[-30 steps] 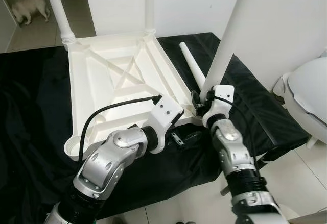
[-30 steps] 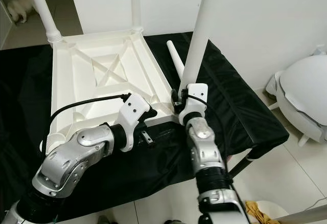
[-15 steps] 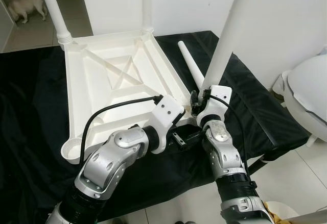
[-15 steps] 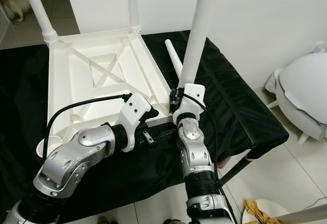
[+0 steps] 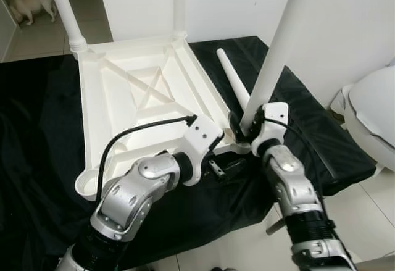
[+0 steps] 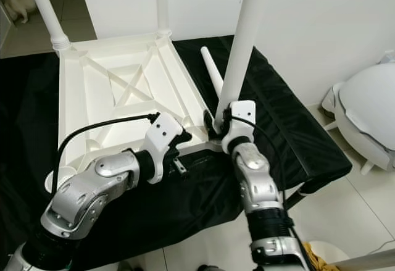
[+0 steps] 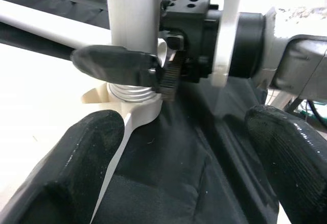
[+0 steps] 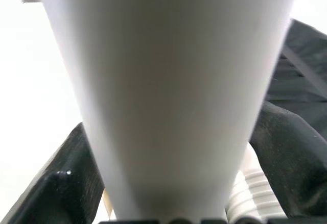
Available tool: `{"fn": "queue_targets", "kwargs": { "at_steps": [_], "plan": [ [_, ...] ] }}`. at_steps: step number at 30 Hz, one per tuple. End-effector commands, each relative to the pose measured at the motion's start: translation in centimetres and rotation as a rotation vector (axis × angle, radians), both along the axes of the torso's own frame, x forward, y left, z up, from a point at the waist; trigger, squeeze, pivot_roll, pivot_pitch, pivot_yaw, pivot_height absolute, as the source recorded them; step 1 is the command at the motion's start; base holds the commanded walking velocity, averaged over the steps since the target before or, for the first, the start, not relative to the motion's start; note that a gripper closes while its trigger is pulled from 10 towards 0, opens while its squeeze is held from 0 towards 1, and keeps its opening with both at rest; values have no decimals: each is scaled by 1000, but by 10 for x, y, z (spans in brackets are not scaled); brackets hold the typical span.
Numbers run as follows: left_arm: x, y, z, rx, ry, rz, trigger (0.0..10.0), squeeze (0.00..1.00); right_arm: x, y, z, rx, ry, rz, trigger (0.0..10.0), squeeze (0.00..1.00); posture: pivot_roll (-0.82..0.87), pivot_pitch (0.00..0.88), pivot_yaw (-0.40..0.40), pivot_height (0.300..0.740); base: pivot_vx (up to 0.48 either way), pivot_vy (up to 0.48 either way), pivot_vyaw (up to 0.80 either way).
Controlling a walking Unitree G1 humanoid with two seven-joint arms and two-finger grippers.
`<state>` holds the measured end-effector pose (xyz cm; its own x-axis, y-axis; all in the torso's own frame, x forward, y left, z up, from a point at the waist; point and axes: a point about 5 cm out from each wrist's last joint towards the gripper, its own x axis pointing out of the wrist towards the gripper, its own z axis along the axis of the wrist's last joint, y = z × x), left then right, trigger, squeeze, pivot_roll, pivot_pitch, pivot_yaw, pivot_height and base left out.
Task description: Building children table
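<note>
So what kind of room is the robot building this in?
Probably a room in someone's home. There is a tiled floor with a small white dog on it, a plain white wall, and the upturned white table top lying on a black cloth.

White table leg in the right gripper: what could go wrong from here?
1. The tall white plastic table leg leans while the right gripper clamps its smooth shaft just above the corner socket of the upturned white tabletop; it might cross-thread.
2. The open left gripper hovers beside that corner without touching, so the tabletop may slide on the black cloth.
3. The loose white leg lying nearby could be knocked.
</note>
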<state>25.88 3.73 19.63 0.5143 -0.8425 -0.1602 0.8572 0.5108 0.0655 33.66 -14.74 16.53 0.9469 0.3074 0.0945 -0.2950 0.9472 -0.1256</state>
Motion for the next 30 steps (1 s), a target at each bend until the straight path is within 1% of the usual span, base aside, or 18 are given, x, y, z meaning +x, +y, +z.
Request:
{"fn": "queue_targets", "kwargs": {
  "at_steps": [1, 2, 3, 4, 5, 6, 7, 9, 10, 13, 19, 22, 26, 28, 29, 30],
  "plan": [
    [1, -1, 1, 2, -3, -2, 10000, 0, -2, 0, -4, -11, 4, 55, 10000, 0, -44, 97, -12, 740, 0, 0, 0],
    [1, -1, 1, 2, -3, -2, 10000, 0, -2, 0, -4, -11, 4, 55, 10000, 0, -44, 97, -12, 740, 0, 0, 0],
    [1, -1, 1, 3, -4, 0, 10000, 0, -3, -2, -4, -17, 8, 97, 10000, 0, -44, 97, -12, 740, 0, 0, 0],
    [1, -1, 1, 3, -4, 0, 10000, 0, -3, -2, -4, -17, 8, 97, 10000, 0, -44, 97, -12, 740, 0, 0, 0],
    [1, -1, 1, 3, -4, 1, 10000, 0, -4, -4, -4, -20, 13, 135, 10000, 0, -44, 97, -12, 740, 0, 0, 0],
    [1, 0, 1, 4, -4, 5, 10000, 0, -6, -8, -4, -36, 13, 198, 10000, 0, -41, 96, -12, 740, 0, 0, 0],
    [1, 0, 1, 4, -4, 5, 10000, 0, -6, -8, -4, -36, 13, 198, 10000, 0, -41, 96, -12, 740, 0, 0, 0],
    [1, 1, 1, 4, -4, 5, 10000, 0, -6, -15, -8, -77, 25, 241, 10000, 0, -38, 95, -11, 740, 0, 0, 0],
    [1, 1, 1, 4, -4, 5, 10000, 0, -6, -15, -8, -77, 25, 241, 10000, 0, -38, 95, -11, 740, 0, 0, 0],
    [0, 1, 1, 5, -4, 3, 10000, 0, -6, -21, -12, -97, 44, 298, 10000, 0, -37, 92, -6, 740, 0, 0, 0],
    [0, 2, 1, 10, -5, -7, 10000, 0, -2, -25, -14, -116, 39, 309, 10000, 0, -36, 88, 4, 740, 0, 0, 0],
    [0, 1, 1, 15, -4, -11, 10000, 0, 2, -28, -15, -133, 34, 294, 10000, 0, -35, 86, 8, 740, 0, 0, 0],
    [-1, 1, 1, 17, -2, -16, 10000, 0, 6, -31, -17, -133, 35, 279, 10000, 0, -34, 83, 7, 740, 0, 0, 0],
    [-1, 0, 1, 18, -2, -18, 10000, 0, 8, -33, -19, -130, 40, 268, 3647, 0, -32, 81, 7, 740, 0, 0, 0],
    [-1, 0, 1, 18, -2, -18, 10000, 0, 9, -33, -20, -120, 43, 263, 0, 0, -30, 78, 5, 740, 0, 0, 0],
    [-1, 0, 1, 19, -2, -17, 10000, 0, 9, -33, -20, -115, 40, 269, 0, 0, -28, 77, 4, 740, 0, 0, 0]
  ]
}}
